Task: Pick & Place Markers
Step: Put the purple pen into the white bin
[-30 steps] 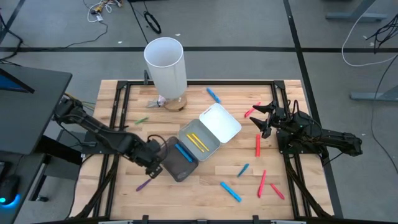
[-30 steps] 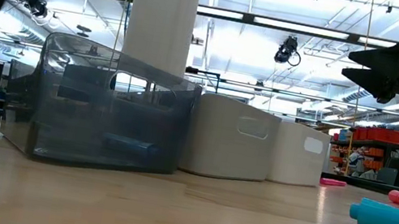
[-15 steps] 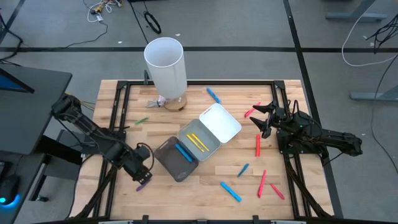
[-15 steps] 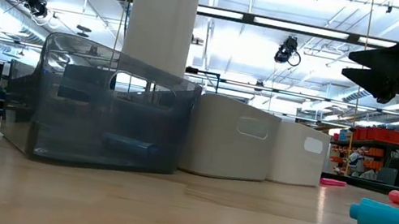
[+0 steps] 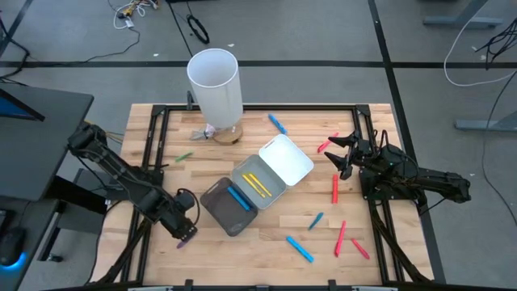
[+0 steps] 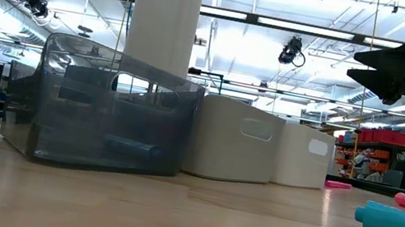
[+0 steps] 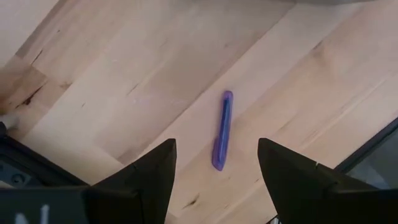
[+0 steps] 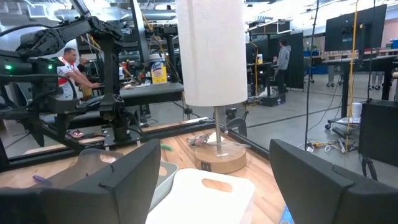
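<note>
The left gripper (image 7: 214,171) hangs open above a purple marker (image 7: 222,130) that lies between and just ahead of its fingers (image 7: 149,171), not touched. Because the marker lies nearly along the fingers rather than across their gap, the gripper is, I judge, well lined up to descend and close on it. The right gripper (image 5: 339,155) waits open, holding nothing, near the red markers (image 5: 334,188). No brand or writing can be read.
</note>
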Available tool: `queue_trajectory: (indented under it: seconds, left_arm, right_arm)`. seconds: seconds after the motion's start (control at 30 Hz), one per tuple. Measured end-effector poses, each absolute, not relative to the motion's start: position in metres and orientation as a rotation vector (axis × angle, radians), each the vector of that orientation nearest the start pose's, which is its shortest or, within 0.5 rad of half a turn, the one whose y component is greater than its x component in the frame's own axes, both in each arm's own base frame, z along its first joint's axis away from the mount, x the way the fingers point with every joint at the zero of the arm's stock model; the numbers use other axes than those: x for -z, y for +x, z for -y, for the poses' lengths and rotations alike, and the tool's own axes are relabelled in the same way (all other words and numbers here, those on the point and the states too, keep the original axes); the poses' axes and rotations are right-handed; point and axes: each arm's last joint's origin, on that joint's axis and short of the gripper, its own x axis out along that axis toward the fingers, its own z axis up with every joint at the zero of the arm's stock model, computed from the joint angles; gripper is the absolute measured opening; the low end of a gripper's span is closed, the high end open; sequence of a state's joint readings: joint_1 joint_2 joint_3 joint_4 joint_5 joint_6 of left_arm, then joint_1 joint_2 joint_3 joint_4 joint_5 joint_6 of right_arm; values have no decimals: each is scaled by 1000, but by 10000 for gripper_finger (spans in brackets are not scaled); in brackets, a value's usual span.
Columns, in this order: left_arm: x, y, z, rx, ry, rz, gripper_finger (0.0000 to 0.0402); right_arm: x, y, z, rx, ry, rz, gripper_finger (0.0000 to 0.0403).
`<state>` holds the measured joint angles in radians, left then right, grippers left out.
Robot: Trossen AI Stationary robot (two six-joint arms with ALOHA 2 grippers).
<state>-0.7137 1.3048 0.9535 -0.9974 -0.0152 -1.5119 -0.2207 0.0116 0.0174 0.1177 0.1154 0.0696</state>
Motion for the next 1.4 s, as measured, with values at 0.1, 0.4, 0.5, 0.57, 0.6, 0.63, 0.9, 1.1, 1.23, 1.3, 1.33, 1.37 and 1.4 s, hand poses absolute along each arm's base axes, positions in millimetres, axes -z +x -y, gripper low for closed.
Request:
queue_trajectory:
  seconds: [0.1,0.4,0.5,0.57,0.6,0.63,0.9,1.1,1.23,1.3,1.33,1.37,1.4]
  left_arm:
    - [-230,170,151,-462,-755,-1401,231]
    - [-214,178,166,-462,-750,-1417,232]
    - [-208,181,171,-458,-743,-1424,232]
    - [-203,183,174,-466,-737,-1431,232]
    - [-200,184,175,-467,-738,-1436,232]
    - [-198,185,176,-469,-737,-1440,232]
    - [-181,191,182,-510,-710,-1467,232]
    - [-167,196,189,-530,-705,-1477,232]
    - [-155,196,195,-548,-671,-1496,232]
    - [-150,196,197,-556,-659,-1504,232]
    - [-147,197,199,-554,-659,-1503,232]
    - [-145,198,200,-551,-659,-1504,232]
    - [-143,198,201,-550,-659,-1504,232]
  right_arm:
    - [-180,93,24,332,62,135,302]
    - [-180,93,24,331,62,135,302]
    - [-180,93,24,332,62,135,302]
    - [-180,93,24,332,62,136,302]
    - [-180,93,24,331,62,135,302]
    - [-180,93,24,331,62,136,302]
    - [-180,93,24,332,62,135,302]
    - [-180,93,24,332,62,135,302]
    - [-180,93,24,331,62,135,302]
    - [-180,93,24,332,62,136,302]
    - [-180,93,24,331,62,135,302]
    - [-180,93,24,331,62,135,302]
    - [-180,93,24,331,62,135,302]
